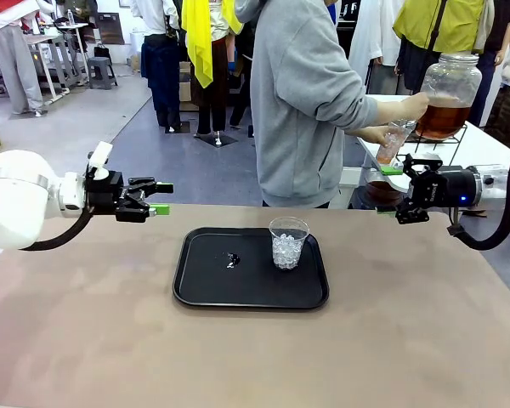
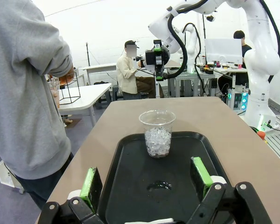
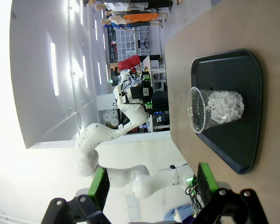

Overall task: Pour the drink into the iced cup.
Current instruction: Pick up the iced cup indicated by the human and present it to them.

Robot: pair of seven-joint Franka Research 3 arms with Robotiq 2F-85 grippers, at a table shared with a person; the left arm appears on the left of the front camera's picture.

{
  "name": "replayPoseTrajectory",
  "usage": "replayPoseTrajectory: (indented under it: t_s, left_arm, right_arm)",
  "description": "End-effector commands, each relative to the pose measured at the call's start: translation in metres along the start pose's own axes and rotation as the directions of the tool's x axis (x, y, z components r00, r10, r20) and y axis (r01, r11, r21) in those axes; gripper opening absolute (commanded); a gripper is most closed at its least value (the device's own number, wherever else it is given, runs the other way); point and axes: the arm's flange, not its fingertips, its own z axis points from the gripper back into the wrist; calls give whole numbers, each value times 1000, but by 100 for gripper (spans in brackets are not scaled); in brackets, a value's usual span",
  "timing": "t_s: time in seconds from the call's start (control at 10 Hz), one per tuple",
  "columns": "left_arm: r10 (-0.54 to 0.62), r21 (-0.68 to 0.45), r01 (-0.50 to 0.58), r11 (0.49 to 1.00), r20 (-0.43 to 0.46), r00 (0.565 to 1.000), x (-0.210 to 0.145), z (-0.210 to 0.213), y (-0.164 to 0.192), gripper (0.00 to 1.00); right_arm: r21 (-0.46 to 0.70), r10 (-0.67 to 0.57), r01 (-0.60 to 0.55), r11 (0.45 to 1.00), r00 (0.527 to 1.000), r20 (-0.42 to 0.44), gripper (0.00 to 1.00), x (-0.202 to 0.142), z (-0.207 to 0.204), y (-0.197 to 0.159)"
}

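**Both tools slack, drink off the table**

Your left tool (image 1: 161, 197) hangs released above the table's (image 1: 85, 340) far edge, left side. Mid-table, the black tray (image 1: 204, 285) carries the iced cup (image 1: 288, 242), upright near its far right corner. Your right tool (image 1: 389, 190) gapes empty over the far edge. Beyond it, a person holds a small cup at a jar (image 1: 450, 76) of amber drink (image 1: 442, 121).

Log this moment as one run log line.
left gripper: open | right gripper: open | iced cup: upright on tray | person: holding small cup at drink jar
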Motion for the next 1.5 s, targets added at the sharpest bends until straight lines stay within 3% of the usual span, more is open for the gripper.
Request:
replayPoseTrajectory:
  t_s: [0.0, 1.4]
  left_arm:
    - [0, -3, 0, 1000, 6, 1000, 1, -1, 0, 100]
    - [0, -3, 0, 1000, 6, 1000, 1, -1, 0, 100]
  right_arm:
    - [-5, 4, -4, 1000, 1000, 5, 100, 1, 0, 1]
    - [-5, 4, -4, 1000, 1000, 5, 100, 1, 0, 1]
